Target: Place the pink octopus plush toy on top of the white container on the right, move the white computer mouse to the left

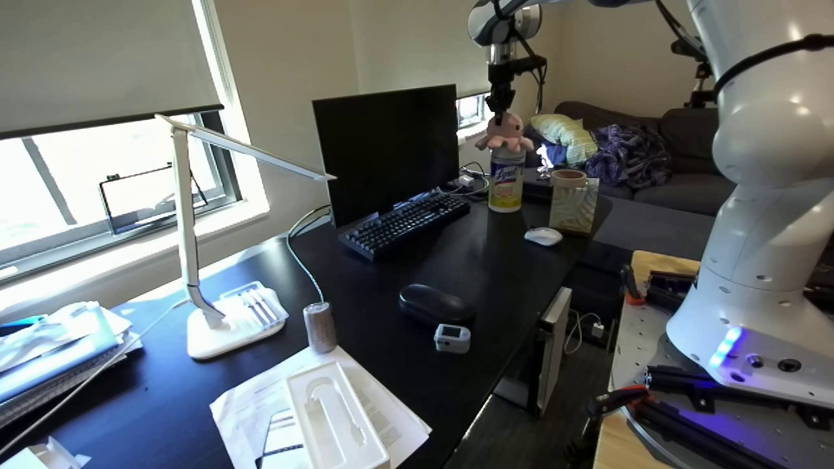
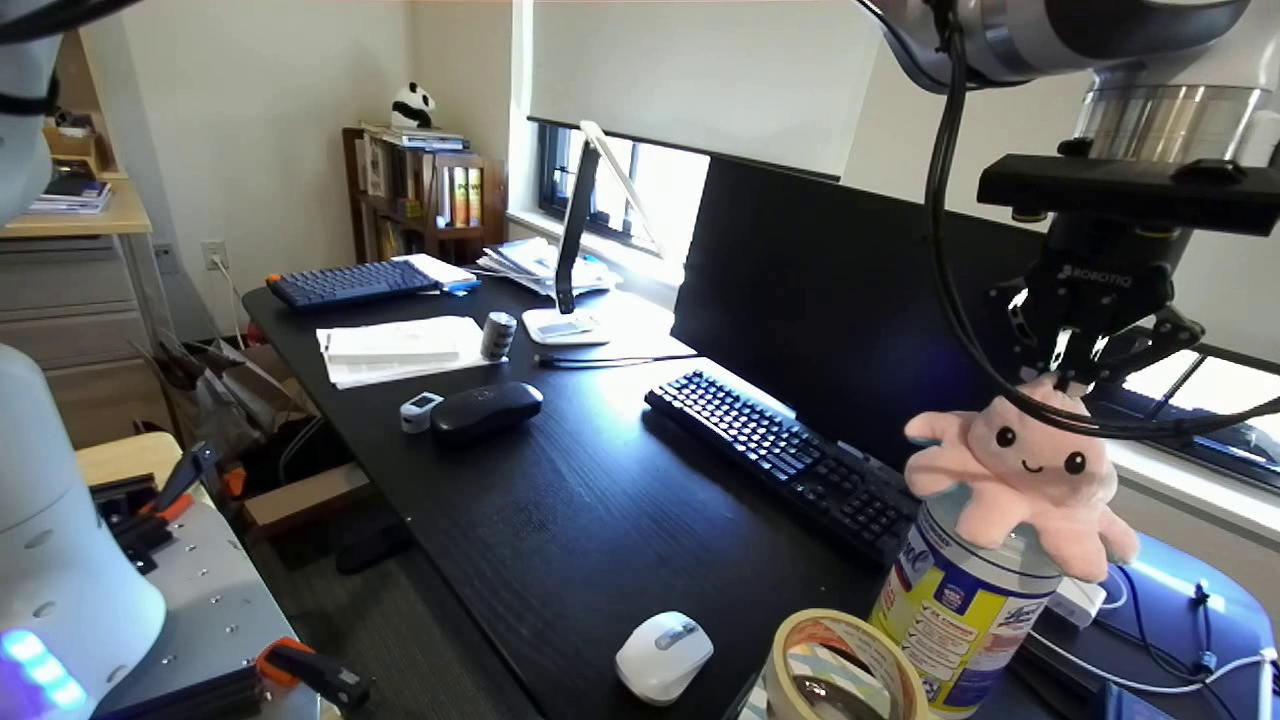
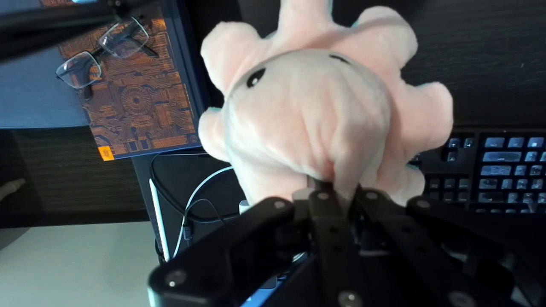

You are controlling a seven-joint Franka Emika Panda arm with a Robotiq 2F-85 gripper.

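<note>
Black gripper (image 3: 337, 189) pinches the pale-pink octopus plush (image 2: 1030, 490), round-headed, creased, smiling

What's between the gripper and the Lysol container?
The pink octopus plush: the gripper pinches its head, and its legs spread over the top of the Lysol container, as both exterior views show; the wrist view confirms the pinch.

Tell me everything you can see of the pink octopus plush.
The pink octopus plush looks soft and fuzzy, with a round head, two black eyes, a small smile and stubby legs showing some teal underneath. It sits roughly upright, seemingly resting on top of the Lysol container, legs spread over the edge. The gripper pinches the top of its head, creasing the fabric.
</note>
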